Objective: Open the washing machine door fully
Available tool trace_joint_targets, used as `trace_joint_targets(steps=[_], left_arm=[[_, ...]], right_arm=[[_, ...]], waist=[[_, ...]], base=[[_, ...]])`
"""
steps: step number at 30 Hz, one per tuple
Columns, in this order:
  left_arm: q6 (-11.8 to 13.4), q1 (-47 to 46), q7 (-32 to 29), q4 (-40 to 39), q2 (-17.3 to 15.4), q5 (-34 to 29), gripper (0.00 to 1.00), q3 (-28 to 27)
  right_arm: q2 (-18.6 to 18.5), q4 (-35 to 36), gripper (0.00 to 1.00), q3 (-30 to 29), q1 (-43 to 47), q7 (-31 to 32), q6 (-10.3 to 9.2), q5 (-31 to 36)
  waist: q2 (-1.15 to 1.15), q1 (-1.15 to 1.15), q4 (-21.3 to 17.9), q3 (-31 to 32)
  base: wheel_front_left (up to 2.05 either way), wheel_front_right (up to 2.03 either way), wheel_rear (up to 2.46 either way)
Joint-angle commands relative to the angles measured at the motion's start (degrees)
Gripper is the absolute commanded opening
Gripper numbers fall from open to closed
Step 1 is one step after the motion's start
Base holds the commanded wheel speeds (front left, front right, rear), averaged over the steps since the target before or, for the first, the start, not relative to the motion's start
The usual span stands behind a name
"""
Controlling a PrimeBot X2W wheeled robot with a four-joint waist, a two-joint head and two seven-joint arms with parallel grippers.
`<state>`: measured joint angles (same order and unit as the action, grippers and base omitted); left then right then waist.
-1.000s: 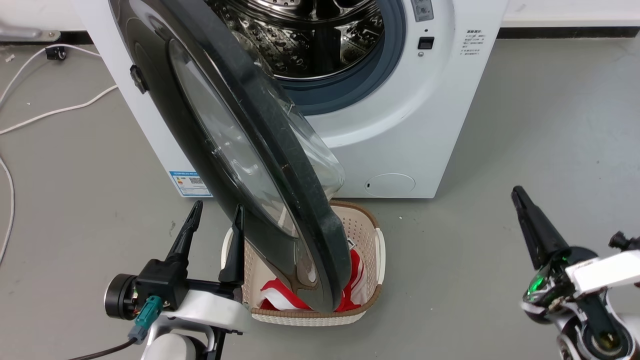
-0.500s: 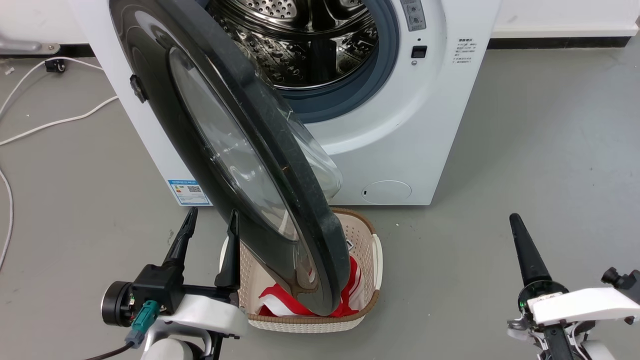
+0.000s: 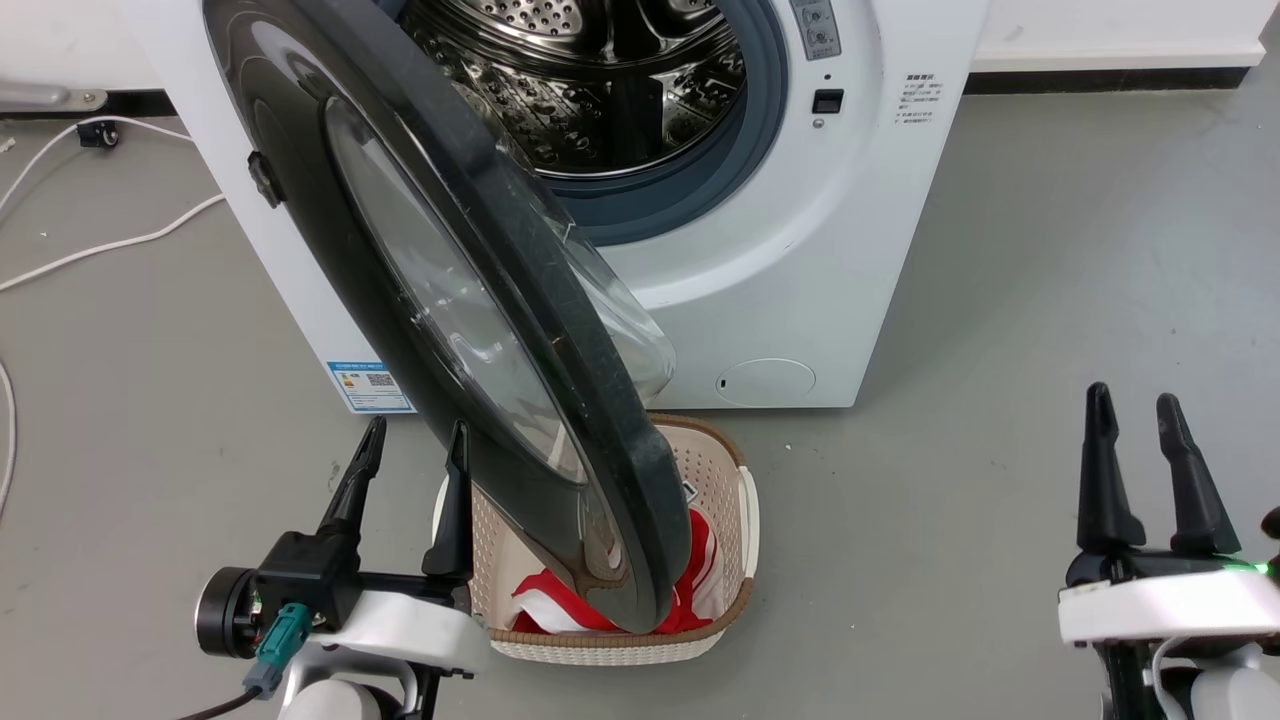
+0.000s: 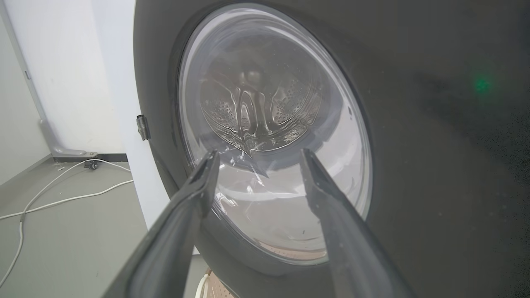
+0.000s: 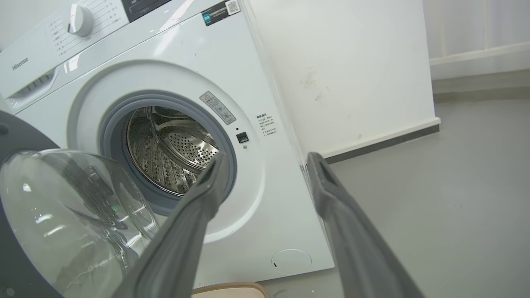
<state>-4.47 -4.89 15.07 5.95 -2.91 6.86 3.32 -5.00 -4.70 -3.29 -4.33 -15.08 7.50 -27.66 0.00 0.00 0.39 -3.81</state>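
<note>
Only the right gripper point(image 3: 1132, 393) has moved, turning upright, fingers parted and empty. At left, the left gripper point(image 3: 417, 425) hangs spread, holding nothing, just beside the washing machine door point(image 3: 450, 300), which stands half-open over the basket point(image 3: 722, 470). It probably needs to clear aside so the door can swing on leftward.

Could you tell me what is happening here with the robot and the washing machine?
The washing machine door stands partly open, hanging over a basket of red and white cloth. The left gripper, open, points at the door's outer face; contact is unclear. The right gripper, open and empty, hangs over the floor to the right.
</note>
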Motion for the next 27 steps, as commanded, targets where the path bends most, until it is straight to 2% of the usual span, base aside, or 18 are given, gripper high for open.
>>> trace_joint_targets(steps=[1,3,8,16,27], left_arm=[[0.0,0.3,0.1,0.0,0.0,-0.1,1.0,-0.1],[-0.1,0.3,0.1,0.1,0.0,-0.2,1.0,-0.1],[-0.3,0.4,0.1,0.4,0.0,-0.7,1.0,-0.1],[-0.6,1.0,0.1,0.6,0.0,-1.4,1.0,-0.4],[-1.0,0.7,0.1,0.9,0.0,-1.8,1.0,-0.6]], right_arm=[[0.4,1.1,1.0,-0.3,1.3,-0.1,-0.02,3.3],[1.1,3.0,1.0,-0.4,2.6,0.3,-0.02,9.9],[2.0,6.3,1.0,0.6,6.7,2.5,-0.02,19.8],[2.2,7.2,1.0,1.4,11.0,3.8,-0.02,20.5],[2.2,6.9,1.0,1.9,10.1,3.4,-0.02,20.2]], waist=[[0.0,0.0,0.1,0.0],[0.0,0.0,0.2,0.1],[0.0,0.0,0.4,0.4],[0.0,0.0,0.3,0.9],[0.0,0.0,0.1,0.4]], base=[[0.0,0.0,0.0],[0.0,0.0,0.0],[0.0,0.0,0.0],[0.0,0.0,0.0],[0.0,0.0,0.0]])
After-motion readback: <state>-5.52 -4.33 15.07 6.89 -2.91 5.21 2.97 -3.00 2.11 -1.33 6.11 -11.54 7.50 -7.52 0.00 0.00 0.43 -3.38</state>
